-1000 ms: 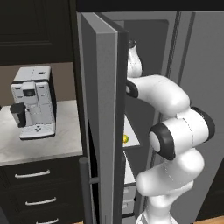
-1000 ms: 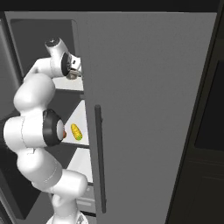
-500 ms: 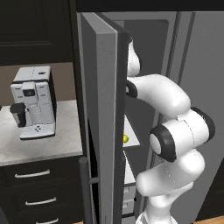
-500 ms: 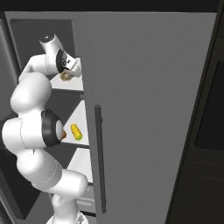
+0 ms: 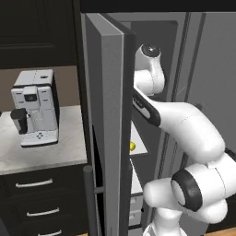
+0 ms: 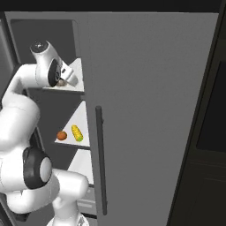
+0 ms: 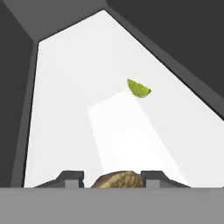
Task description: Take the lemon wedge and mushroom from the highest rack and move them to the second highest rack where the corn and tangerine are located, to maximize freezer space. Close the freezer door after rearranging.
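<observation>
The gripper (image 7: 111, 180) is half closed on the mushroom (image 7: 117, 179), which sits between its fingertips on the highest rack (image 7: 65, 109). The lemon wedge (image 7: 138, 89) lies well ahead of the gripper. It should lift the mushroom slowly, so that it does not slip out.

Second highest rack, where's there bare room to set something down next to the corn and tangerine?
The second highest rack is bare behind the corn and tangerine, toward its back wall. Its front edge is crowded, with both items sitting there side by side.
</observation>
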{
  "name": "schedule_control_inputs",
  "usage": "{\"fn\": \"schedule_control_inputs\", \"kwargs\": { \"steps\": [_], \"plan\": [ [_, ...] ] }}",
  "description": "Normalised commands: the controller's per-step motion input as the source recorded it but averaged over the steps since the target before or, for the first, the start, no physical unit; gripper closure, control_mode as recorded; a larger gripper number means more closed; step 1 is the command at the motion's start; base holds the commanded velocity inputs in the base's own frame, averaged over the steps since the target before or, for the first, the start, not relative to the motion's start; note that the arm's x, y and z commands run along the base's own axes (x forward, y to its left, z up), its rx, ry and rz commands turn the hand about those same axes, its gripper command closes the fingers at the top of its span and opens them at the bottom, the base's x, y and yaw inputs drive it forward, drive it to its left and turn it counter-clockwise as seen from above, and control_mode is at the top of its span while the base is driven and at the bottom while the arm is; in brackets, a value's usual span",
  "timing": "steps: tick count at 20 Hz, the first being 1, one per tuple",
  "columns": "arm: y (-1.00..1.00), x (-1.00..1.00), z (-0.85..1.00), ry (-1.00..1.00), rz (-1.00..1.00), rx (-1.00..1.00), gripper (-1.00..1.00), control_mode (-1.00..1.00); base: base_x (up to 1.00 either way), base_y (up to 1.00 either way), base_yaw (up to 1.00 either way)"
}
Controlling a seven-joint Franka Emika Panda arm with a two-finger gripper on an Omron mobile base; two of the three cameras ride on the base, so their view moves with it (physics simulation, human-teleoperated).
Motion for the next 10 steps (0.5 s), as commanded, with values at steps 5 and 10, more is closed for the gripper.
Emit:
{"fn": "schedule_control_inputs", "kwargs": {
  "steps": [5, 10],
  "plan": [
    [-0.56, -1.00, -0.35, -0.14, 0.00, 0.04, 1.00, -1.00, 0.00, 0.00, 0.00],
    [-0.08, -0.91, -0.76, -0.01, 0.00, 0.00, 1.00, -1.00, 0.00, 0.00, 0.00]
  ]
}}
